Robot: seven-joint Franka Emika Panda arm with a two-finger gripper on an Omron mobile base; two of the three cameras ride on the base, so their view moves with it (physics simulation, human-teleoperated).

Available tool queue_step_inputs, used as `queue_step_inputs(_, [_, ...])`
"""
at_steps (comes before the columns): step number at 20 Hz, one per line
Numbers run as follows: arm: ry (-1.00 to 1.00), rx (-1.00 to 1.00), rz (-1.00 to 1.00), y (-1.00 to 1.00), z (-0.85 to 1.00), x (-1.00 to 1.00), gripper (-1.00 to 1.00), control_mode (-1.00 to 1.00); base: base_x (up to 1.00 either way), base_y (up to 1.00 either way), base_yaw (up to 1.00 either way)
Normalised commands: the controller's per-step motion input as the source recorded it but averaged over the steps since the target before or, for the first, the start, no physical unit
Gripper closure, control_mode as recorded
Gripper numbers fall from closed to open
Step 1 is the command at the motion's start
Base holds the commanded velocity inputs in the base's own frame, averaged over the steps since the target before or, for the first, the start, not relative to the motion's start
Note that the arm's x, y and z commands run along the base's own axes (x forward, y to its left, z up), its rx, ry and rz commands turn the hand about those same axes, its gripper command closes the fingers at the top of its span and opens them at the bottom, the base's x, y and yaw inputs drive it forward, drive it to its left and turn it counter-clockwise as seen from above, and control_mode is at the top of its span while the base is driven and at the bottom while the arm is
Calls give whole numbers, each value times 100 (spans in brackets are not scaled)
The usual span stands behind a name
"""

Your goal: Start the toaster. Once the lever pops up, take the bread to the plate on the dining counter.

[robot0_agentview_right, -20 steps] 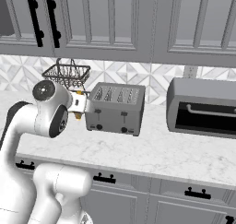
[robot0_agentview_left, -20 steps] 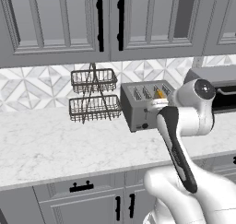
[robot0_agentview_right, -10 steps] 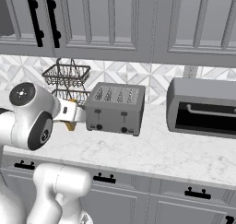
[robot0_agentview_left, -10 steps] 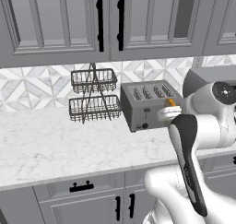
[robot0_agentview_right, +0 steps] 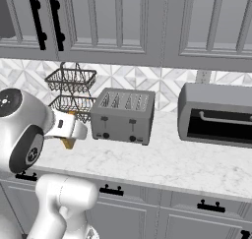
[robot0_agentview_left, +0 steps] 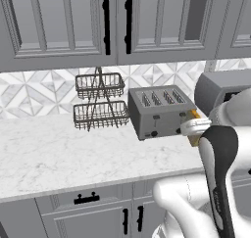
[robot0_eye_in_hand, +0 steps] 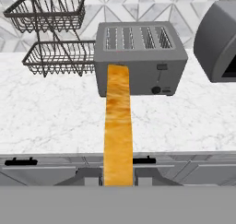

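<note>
I am carrying the orange-yellow bread slice [robot0_eye_in_hand: 118, 126], end effector [robot0_eye_in_hand: 118, 179] pinching it, centre frame; next, finding the plate.

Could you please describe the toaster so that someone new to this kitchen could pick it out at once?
On the marble worktop under the grey wall cabinets, look between the two-tier wire basket rack and the microwave. The toaster is the boxy grey one there, smaller than the microwave, with slots across its top.

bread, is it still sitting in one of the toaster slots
No, the bread is out of the toaster, held upright in the gripper in front of the counter edge.
</note>
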Motion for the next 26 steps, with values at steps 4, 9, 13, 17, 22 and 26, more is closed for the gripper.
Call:
queue_step_inputs(4, [-3,0,-1,0,0,-28,100,-100,0,0,0])
queue_step_inputs(9, [0,0,-5,0,0,-8,100,-100,0,0,0])
queue_step_inputs(13, [0,0,-3,0,0,-6,100,-100,0,0,0])
queue_step_inputs(17, [0,0,0,0,0,0,100,100,-46,0,2])
queue_step_inputs(22, [0,0,0,0,0,0,100,100,-94,0,47])
queue_step_inputs(26, [0,0,0,0,0,0,100,100,-51,0,97])
